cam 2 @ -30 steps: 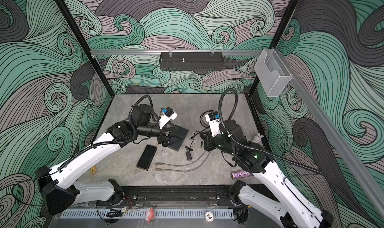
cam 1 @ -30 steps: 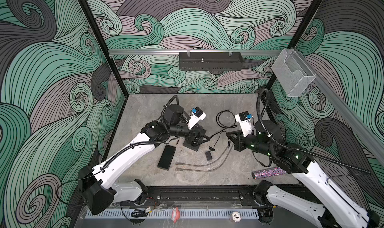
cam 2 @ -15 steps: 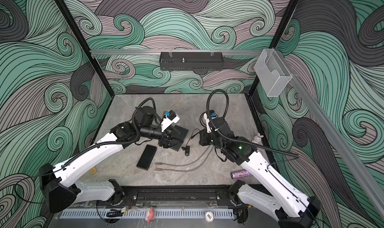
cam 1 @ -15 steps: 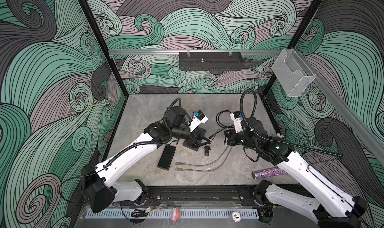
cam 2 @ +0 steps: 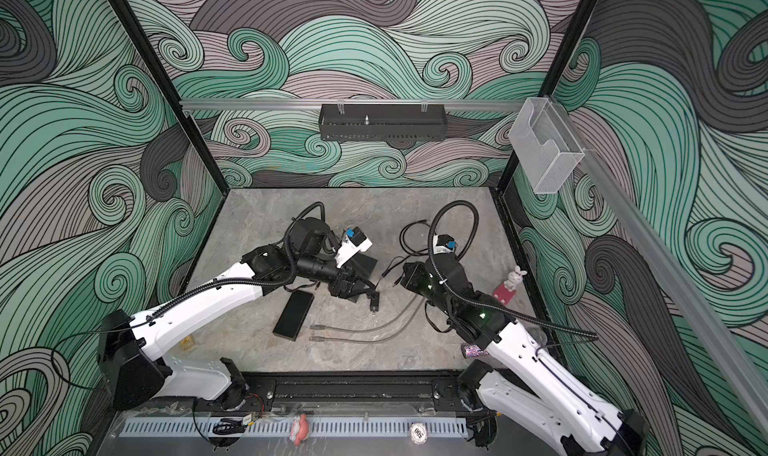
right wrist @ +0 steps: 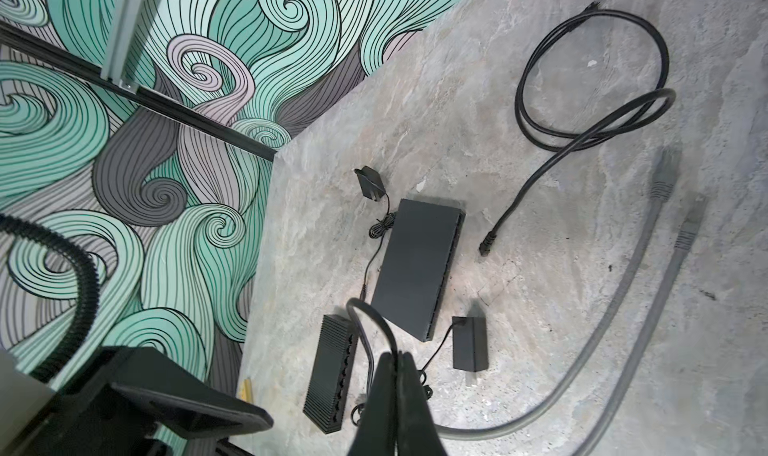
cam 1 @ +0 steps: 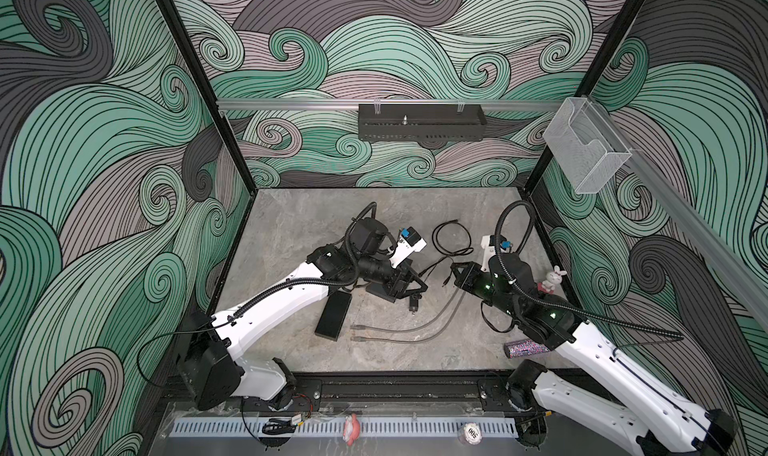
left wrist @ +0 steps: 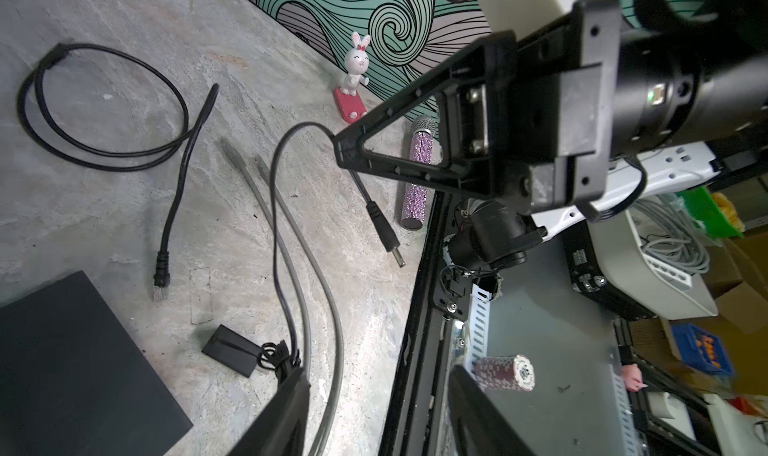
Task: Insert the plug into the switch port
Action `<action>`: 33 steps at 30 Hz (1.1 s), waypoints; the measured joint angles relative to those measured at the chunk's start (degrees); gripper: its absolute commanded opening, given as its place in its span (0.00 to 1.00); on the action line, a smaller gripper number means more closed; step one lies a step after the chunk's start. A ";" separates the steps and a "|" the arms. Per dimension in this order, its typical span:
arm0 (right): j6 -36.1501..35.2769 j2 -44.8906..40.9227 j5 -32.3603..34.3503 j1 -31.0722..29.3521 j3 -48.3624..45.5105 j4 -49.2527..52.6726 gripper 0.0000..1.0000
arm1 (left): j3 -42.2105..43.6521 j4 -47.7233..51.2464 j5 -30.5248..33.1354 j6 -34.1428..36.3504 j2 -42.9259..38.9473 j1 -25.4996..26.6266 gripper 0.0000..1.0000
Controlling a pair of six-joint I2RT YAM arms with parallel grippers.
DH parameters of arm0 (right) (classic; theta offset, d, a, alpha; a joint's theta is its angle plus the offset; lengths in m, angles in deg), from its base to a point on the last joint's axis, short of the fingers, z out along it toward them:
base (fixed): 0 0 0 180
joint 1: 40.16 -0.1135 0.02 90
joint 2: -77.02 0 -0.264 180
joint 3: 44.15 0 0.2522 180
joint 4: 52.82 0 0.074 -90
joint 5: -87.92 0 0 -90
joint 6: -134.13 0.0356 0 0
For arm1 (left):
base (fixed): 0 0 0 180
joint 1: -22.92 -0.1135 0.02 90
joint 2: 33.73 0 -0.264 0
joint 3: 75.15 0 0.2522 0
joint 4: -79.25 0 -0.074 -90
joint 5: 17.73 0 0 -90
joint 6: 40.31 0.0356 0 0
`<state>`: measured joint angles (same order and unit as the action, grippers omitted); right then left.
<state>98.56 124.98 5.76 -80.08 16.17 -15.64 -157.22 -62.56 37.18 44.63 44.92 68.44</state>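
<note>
Item: plug [left wrist: 384, 231], a small black barrel type on a thin lead [left wrist: 306, 124]. It hangs free above the grey table [cam 1: 291, 225], right of centre, just below the right gripper [left wrist: 337, 152], whose fingers are pressed together on the lead a short way above it. Change noted: over the last second the right arm has turned its wrist, grip unaltered. The left gripper [left wrist: 378, 377] has drawn its jaws in from wide to roughly half-spread, with nothing between them, and has eased nearer and rightward over the lead's adapter block [left wrist: 230, 350]. Reading: the plug is carried but not yet presented to any port; the left gripper looks set to take or steady the lead, though that is a guess. Adjacent: large flat switch [left wrist: 62, 350] at centre; small ribbed switch [cam 1: 333, 316] near and left of it; black patch cable [left wrist: 161, 266] farther off; two grey cables [right wrist: 619, 300] on the near side. Not determinable: the large flat switch lies mostly under the left wrist in both top views, and its power socket shows nowhere. Whether a left finger touches the coiled lead beside it cannot be told. From above, the plug is a mere speck.
</note>
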 measured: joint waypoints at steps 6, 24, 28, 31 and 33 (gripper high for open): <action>3.65 2.75 0.31 -1.70 0.35 -2.45 0.00 | -0.04 0.72 1.75 0.15 0.15 1.16 0.46; 4.04 7.23 6.12 -8.57 3.93 -3.80 0.00 | -1.11 2.75 3.69 -0.07 2.38 1.44 0.49; 3.67 7.96 6.97 -9.25 4.46 -3.93 0.00 | -1.11 2.75 3.54 -0.15 2.38 1.44 0.49; 3.58 8.63 7.32 -9.86 4.52 -3.91 0.00 | -1.18 2.78 3.76 -0.52 2.38 1.44 0.45; 3.41 8.98 7.52 -10.34 4.52 -3.91 0.00 | -1.20 2.80 4.02 -0.74 2.38 1.44 0.40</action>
<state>101.97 133.97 13.28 -90.42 20.70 -19.55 -158.43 -59.76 41.20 43.89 47.30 69.88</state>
